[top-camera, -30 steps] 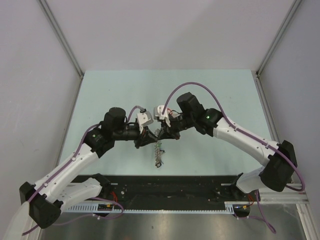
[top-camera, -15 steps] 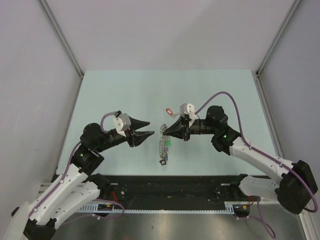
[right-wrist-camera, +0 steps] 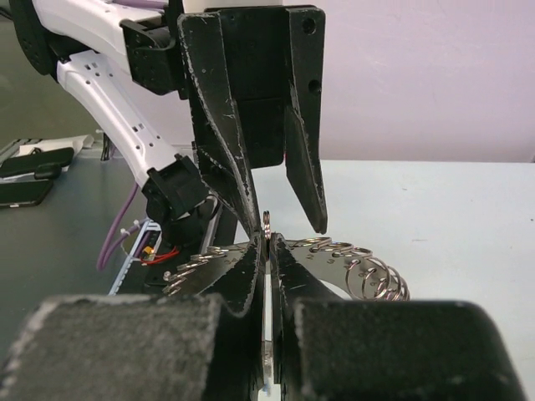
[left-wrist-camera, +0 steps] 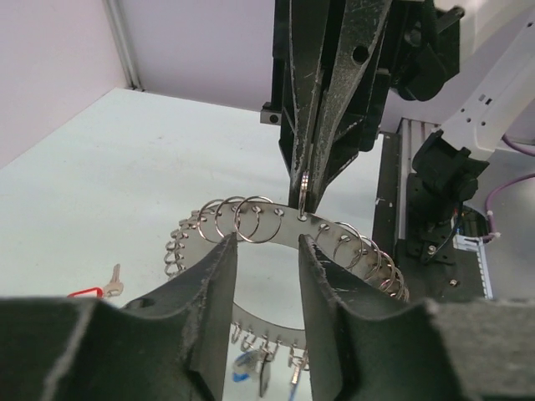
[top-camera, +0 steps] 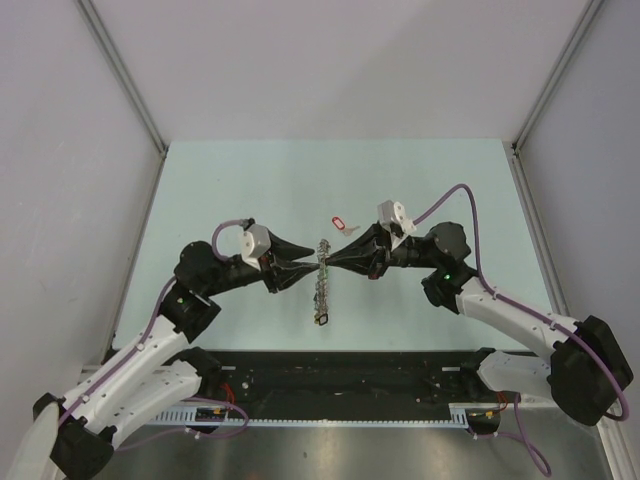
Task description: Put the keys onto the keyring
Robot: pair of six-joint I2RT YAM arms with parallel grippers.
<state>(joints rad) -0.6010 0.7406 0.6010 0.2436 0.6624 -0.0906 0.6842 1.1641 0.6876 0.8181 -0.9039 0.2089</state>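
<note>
The keyring (top-camera: 320, 285) is silver-grey, the key (top-camera: 341, 223) red-tagged, the fingers (left-wrist-camera: 213, 309) black, the table (top-camera: 230, 180) pale green.

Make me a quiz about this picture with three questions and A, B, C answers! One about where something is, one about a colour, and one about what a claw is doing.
1. Where is the loose key?
A. lying on the table
B. in the left claw
C. hanging on the big ring

2. What colour is its tag?
A. green
B. red
C. black

3. What is the right gripper doing?
A. standing wide open
B. pinching the keyring
C. lying flat on the table

Answers:
1 A: it lies on the table beyond the grippers, with nothing touching it.
2 B: the oval tag shows red.
3 B: its fingers are shut on the ring's top edge, holding it upright.
</note>
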